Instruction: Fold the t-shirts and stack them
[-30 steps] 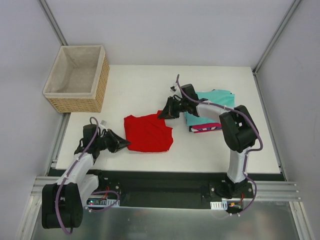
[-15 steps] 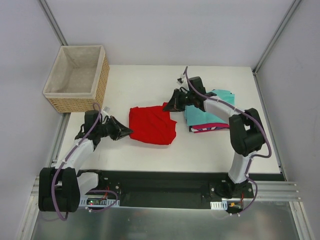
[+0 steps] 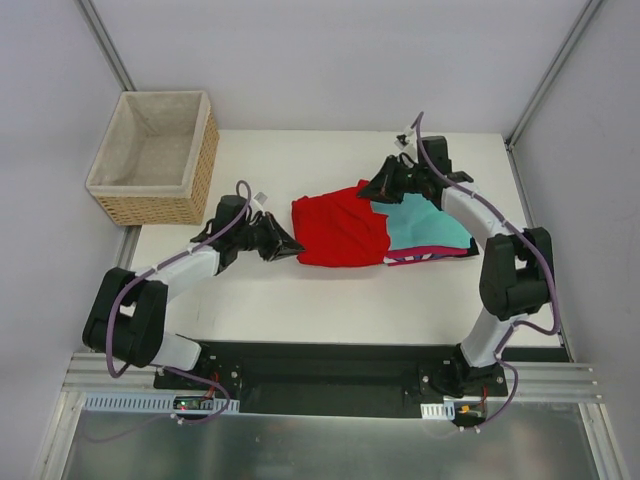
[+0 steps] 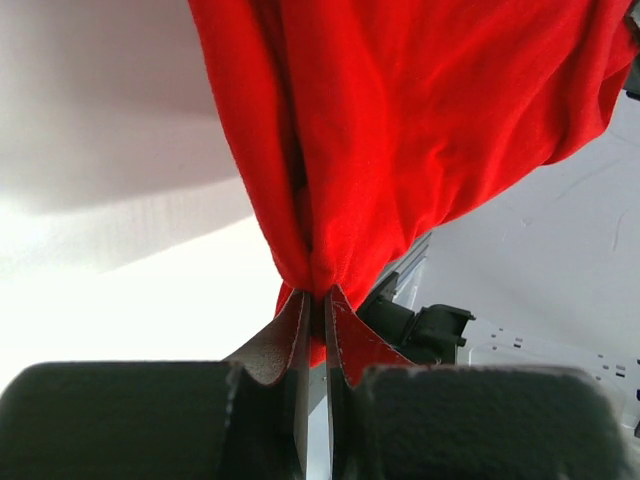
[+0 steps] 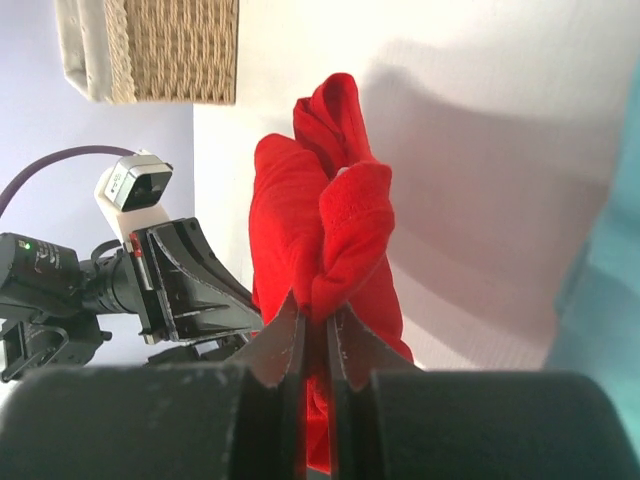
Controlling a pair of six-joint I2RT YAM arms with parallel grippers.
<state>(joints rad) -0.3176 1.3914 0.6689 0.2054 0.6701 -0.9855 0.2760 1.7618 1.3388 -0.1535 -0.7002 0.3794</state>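
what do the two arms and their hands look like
The left arm and right arm have white links and bulky black joints, with a purple cable looping along each. The left hand and right hand are black, each with two flat tapered fingers.

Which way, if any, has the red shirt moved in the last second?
Yes. The red shirt went right, away from the basket, and now reaches the teal shirt.

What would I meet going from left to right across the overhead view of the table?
wicker basket → left claw, pinching the red shirt's left edge → red t-shirt → right claw, pinching its far right corner → teal folded t-shirt
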